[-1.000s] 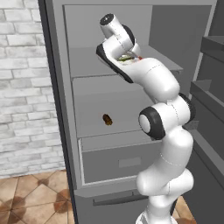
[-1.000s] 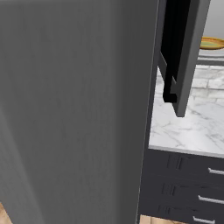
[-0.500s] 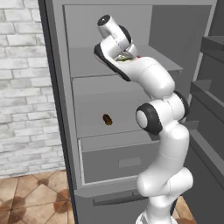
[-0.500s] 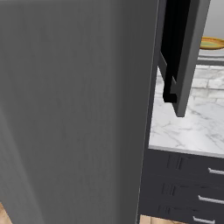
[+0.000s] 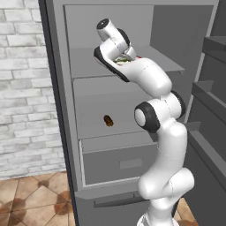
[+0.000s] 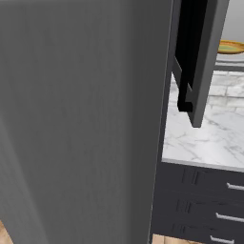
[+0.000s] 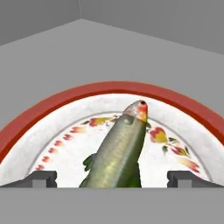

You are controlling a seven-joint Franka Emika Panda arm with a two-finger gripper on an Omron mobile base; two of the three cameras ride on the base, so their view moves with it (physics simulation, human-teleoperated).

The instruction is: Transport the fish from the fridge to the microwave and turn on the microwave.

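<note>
On the fridge [image 5: 57, 88] upper shelf, my gripper [image 7: 111, 178] hovers with jaws spread either side of the fish [image 7: 118, 151], which lies mid-plate [image 7: 52, 153], away from its rim.

One fish [image 7: 119, 148]; two plates [image 7: 52, 122]; one brown lump [image 5: 108, 121]; one fridge [image 5: 62, 110]; three counter drawers [image 6: 200, 205]

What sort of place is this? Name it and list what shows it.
A kitchen, most likely: an open fridge with shelves and a bottom drawer, a fish on a red-rimmed plate inside, and a marble counter over dark drawers.
</note>
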